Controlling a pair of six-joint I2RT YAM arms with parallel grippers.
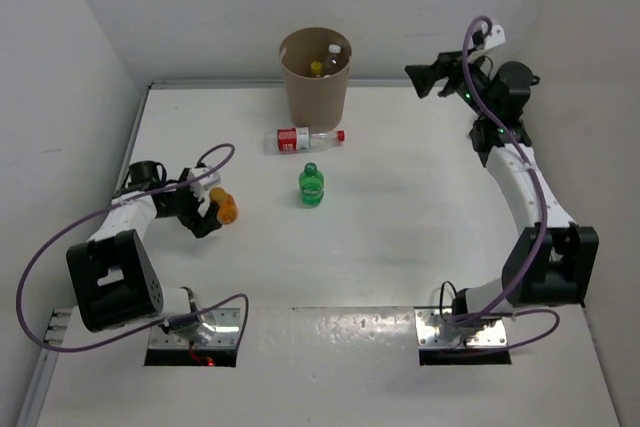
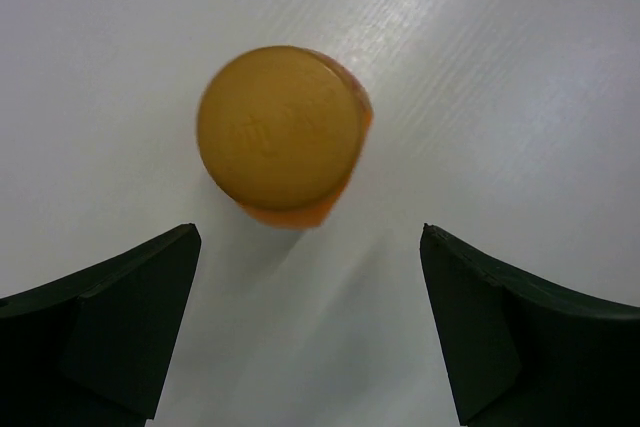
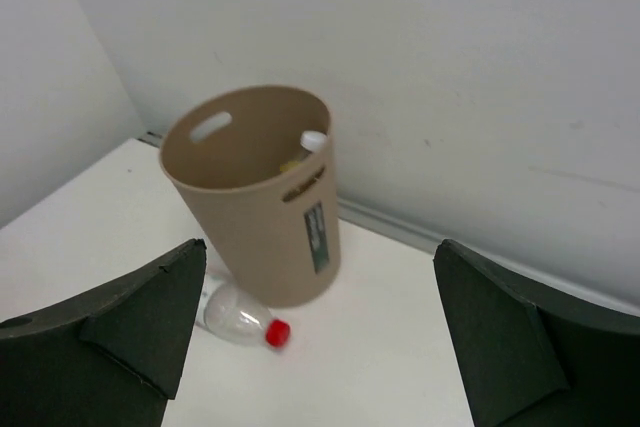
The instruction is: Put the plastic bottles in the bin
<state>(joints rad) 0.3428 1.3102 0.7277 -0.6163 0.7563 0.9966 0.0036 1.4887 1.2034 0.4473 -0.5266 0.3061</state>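
Top view: bin (image 1: 316, 97) stands at the far edge of the table (image 1: 400, 227) with two capped bottles inside. Red-label bottle (image 1: 303, 139) lies just in front of it, green bottle (image 1: 311, 185) nearer. Left jaws apart beside orange bottle (image 1: 227, 208). Right jaws raised, apart, right of bin.
Left wrist: orange bottle (image 2: 282, 147) just beyond the spread tips, ungripped.
Right wrist: jaws apart; bin (image 3: 265, 227), red-label bottle (image 3: 238, 314) at its foot.
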